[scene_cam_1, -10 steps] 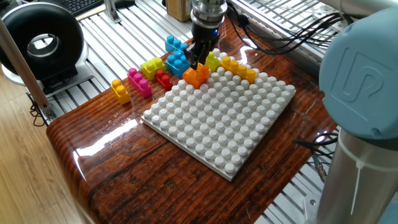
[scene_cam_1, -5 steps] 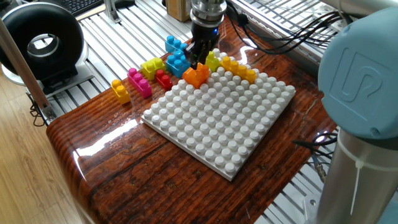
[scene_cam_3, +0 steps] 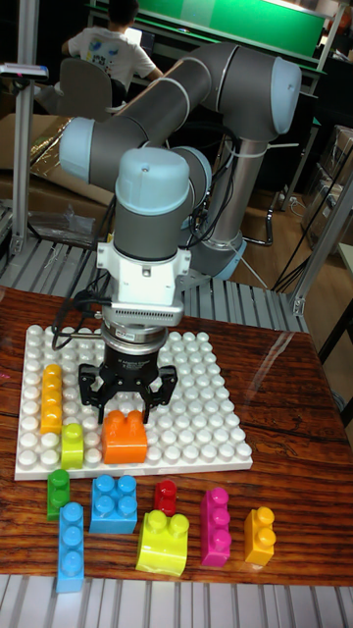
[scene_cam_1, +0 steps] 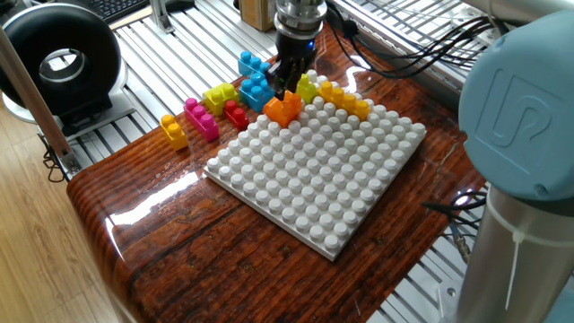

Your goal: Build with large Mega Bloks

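Observation:
My gripper (scene_cam_3: 127, 407) (scene_cam_1: 288, 87) hangs just over an orange Mega Blok (scene_cam_3: 125, 438) (scene_cam_1: 284, 109) that sits on the front edge of the white baseplate (scene_cam_3: 196, 412) (scene_cam_1: 323, 179). The jaws are open and stand wider than the brick, one to each side of its top. A long yellow-orange brick (scene_cam_3: 52, 397) and a lime brick (scene_cam_3: 73, 444) are also on the plate. Loose on the table in front lie green (scene_cam_3: 58, 491), two blue (scene_cam_3: 115, 502), red (scene_cam_3: 166, 496), lime yellow (scene_cam_3: 163, 542), pink (scene_cam_3: 215, 527) and yellow-orange (scene_cam_3: 259, 535) bricks.
A black ring-shaped device (scene_cam_1: 63, 58) stands off the table's left side. Cables (scene_cam_1: 404, 54) run behind the baseplate. The arm's large pale-blue joint (scene_cam_1: 520, 117) fills the right of the fixed view. The wooden table's edge (scene_cam_1: 99, 224) lies near the loose bricks.

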